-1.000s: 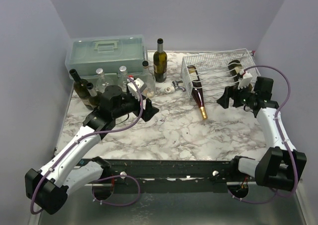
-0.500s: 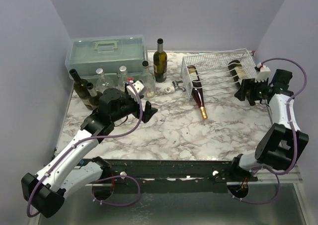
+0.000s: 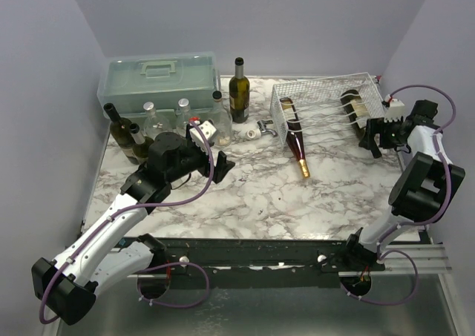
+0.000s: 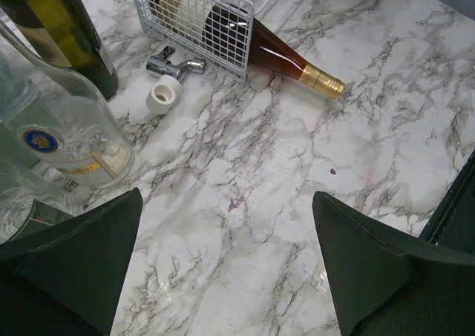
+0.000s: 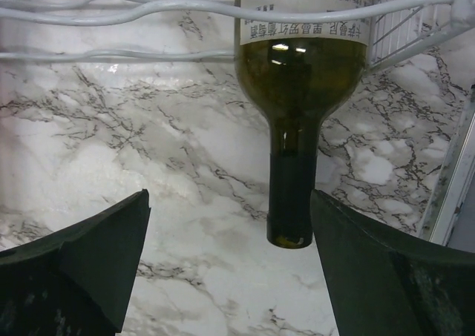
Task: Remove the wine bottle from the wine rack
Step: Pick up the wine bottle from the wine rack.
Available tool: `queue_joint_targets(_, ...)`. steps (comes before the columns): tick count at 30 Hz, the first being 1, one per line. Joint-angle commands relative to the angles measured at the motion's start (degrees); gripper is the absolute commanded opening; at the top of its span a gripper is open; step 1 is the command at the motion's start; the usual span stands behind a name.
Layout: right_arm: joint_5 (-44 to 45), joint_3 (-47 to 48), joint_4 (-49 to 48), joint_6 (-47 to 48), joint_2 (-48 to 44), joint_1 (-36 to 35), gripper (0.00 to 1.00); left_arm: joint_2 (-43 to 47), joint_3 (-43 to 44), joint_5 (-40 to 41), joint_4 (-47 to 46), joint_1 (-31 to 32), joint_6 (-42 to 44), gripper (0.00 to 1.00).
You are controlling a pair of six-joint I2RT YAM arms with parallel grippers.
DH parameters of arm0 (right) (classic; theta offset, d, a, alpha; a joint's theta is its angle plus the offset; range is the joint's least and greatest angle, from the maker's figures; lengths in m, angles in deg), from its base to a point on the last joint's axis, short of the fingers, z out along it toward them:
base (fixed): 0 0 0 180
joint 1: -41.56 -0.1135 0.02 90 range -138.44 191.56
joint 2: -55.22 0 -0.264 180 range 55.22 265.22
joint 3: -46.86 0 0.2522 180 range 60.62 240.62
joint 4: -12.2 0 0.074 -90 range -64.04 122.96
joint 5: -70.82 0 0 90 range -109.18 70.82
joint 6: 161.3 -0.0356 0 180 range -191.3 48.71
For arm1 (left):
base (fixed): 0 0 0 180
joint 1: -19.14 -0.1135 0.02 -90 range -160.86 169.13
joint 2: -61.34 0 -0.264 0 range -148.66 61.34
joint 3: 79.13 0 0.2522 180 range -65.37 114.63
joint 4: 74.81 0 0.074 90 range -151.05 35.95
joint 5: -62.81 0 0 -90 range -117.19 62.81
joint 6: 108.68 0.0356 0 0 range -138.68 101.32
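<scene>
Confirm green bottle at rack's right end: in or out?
In. The green bottle lies on its side across the wine rack wires, only its neck sticking out toward the right gripper.

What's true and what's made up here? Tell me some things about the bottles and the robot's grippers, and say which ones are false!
1. Two bottles lie in the wine rack. True.
2. The right gripper is shut on the green bottle. False: it is open, with a finger on each side of the bottle's neck and neither one touching it.
3. The gold-capped bottle sticks its neck out of the rack. True.
4. The left gripper holds a bottle. False: it is open and empty.
5. A dark bottle stands upright beside the toolbox. True.
</scene>
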Motion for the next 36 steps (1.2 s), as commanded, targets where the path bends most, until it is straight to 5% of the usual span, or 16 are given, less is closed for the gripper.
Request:
queue_joint_targets(1, 1.97, 3.43, 0.89, 2.93, 3.68, 0.24, 0.91, 0.5, -0.44, 1.51, 0.09, 0.32, 1.17, 0.99)
queue_joint_targets(36, 0.48, -1.89, -14.34, 5.38, 11.51, 0.31, 0.66, 0.62, -0.37, 1.72, 0.36, 0.3, 1.84, 0.99)
